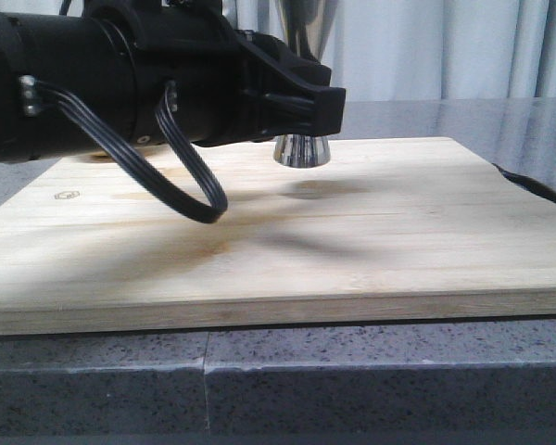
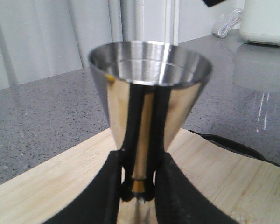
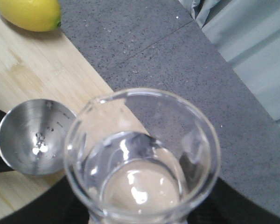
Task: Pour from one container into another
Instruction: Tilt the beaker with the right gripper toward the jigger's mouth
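I count one jigger (image 2: 149, 84), one beaker (image 3: 142, 156), one lemon (image 3: 30, 14) and one wooden board (image 1: 352, 241) on the grey table (image 1: 352, 380). My left gripper (image 2: 139, 184) is closed on the jigger's gold-banded waist, holding it upright above the board. My right gripper's fingers barely show; the beaker sits just above them with clear liquid inside, but I cannot tell whether they clamp it. Only the right wrist view shows the lemon and the jigger's bowl just beside the beaker's lip; the front view hides the beaker.
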Controlling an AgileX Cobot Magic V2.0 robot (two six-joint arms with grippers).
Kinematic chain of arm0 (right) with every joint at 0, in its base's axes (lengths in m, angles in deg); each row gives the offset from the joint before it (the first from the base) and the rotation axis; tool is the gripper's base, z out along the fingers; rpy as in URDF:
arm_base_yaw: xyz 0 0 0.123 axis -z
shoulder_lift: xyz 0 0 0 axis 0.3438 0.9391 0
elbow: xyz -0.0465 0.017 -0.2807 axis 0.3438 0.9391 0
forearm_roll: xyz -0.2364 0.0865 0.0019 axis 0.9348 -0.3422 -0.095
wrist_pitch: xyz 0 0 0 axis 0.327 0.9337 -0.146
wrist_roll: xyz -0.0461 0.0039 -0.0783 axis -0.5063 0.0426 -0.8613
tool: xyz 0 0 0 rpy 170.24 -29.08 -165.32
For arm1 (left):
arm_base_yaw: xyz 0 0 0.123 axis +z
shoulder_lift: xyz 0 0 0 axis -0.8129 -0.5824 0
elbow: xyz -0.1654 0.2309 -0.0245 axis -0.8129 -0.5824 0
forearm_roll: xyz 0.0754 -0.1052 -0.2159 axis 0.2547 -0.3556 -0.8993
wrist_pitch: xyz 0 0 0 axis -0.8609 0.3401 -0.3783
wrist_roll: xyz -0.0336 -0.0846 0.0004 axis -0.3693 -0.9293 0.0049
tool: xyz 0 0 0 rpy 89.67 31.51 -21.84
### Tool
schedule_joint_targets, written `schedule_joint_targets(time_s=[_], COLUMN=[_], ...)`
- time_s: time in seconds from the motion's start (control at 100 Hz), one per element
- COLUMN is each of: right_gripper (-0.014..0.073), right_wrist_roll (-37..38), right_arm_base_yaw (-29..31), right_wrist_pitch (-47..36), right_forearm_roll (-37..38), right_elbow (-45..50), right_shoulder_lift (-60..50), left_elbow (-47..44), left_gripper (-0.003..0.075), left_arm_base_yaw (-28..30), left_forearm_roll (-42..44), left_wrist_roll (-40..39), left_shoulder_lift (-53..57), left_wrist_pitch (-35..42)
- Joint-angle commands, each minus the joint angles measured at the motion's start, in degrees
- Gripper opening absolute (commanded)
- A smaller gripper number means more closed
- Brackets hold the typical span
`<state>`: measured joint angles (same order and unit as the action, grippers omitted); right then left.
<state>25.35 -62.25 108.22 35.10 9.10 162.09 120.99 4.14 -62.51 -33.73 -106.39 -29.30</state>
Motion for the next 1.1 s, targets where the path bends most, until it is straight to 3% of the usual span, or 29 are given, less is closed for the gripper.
schedule_joint_targets(time_s=[0.0,1.09], right_gripper=[0.0206,0.0206], right_wrist_roll=[-1.71,-13.30], right_arm_base_yaw=[-0.04,-0.04], right_wrist_pitch=[-3.13,-0.83], right_forearm_roll=[1.39,1.30], right_elbow=[-2.27,-2.27], right_shoulder_lift=[-1.42,-1.42], left_elbow=[1.61,1.61], left_gripper=[-0.0019,-0.0019], left_arm_base_yaw=[-0.34,-0.34], left_forearm_roll=[0.10,3.39], left_wrist_roll=[-0.47,-3.94], left_shoulder_lift=[1.89,1.89], left_wrist_pitch=[5.53,5.09])
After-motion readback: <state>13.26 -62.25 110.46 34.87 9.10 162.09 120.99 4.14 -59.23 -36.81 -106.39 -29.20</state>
